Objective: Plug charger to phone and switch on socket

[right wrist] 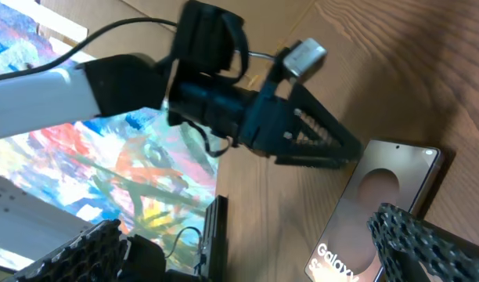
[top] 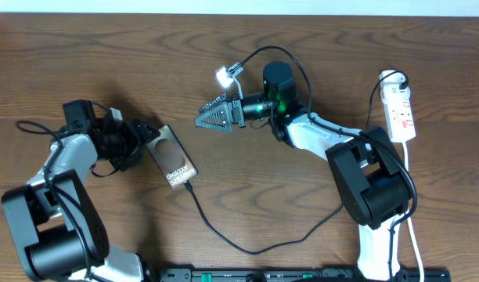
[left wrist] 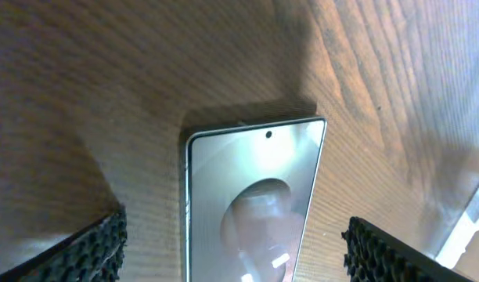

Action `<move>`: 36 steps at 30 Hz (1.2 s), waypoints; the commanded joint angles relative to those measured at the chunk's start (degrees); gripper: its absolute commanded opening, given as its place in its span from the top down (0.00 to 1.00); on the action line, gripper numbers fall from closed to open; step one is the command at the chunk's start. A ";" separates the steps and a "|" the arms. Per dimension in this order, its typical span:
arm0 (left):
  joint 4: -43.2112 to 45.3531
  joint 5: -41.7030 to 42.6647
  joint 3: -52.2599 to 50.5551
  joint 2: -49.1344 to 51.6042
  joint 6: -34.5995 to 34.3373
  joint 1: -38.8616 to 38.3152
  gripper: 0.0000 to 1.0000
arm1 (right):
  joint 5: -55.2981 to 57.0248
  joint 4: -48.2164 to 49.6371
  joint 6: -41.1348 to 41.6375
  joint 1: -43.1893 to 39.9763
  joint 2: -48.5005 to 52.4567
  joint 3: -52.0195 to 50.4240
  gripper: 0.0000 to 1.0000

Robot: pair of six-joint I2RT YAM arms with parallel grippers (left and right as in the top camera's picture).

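Observation:
The phone point(top: 174, 160) lies flat on the wooden table, left of centre, "Galaxy" lettering up. The charger cable point(top: 247, 249) meets the phone's lower end, loops along the front and climbs to the white socket strip point(top: 401, 110) at the far right. My left gripper point(top: 148, 141) is open at the phone's upper end. In the left wrist view its fingers point(left wrist: 87, 254) stand on either side of the phone point(left wrist: 251, 204) with a gap on each side. My right gripper point(top: 214, 116) hovers open and empty right of the phone; its wrist view shows the phone point(right wrist: 380, 211) and the left gripper point(right wrist: 318, 149).
A black bar point(top: 302, 275) runs along the table's front edge. The right arm's base point(top: 372, 196) stands between the cable loop and the socket's white cord point(top: 412, 227). A colourful painted surface point(right wrist: 145, 164) shows past the table edge.

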 commanded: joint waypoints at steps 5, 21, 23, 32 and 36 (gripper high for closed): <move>-2.51 -2.16 0.35 -14.51 2.01 0.22 0.12 | 5.38 -7.74 -0.87 0.28 -1.01 0.79 0.01; -7.08 3.19 0.35 -31.78 2.78 0.22 0.12 | 34.56 -50.53 -15.17 -3.34 -13.42 0.81 0.01; -7.10 3.19 0.35 -31.78 2.78 0.22 0.12 | 39.45 -56.39 -17.07 -4.13 -17.77 0.81 0.01; -7.34 3.17 0.35 -31.74 2.80 0.24 0.12 | 59.10 -77.92 -18.38 -12.09 -37.92 0.81 0.01; -7.34 3.17 0.35 -31.74 2.80 0.24 0.12 | 59.14 -82.99 -22.16 -21.73 -44.28 0.81 0.01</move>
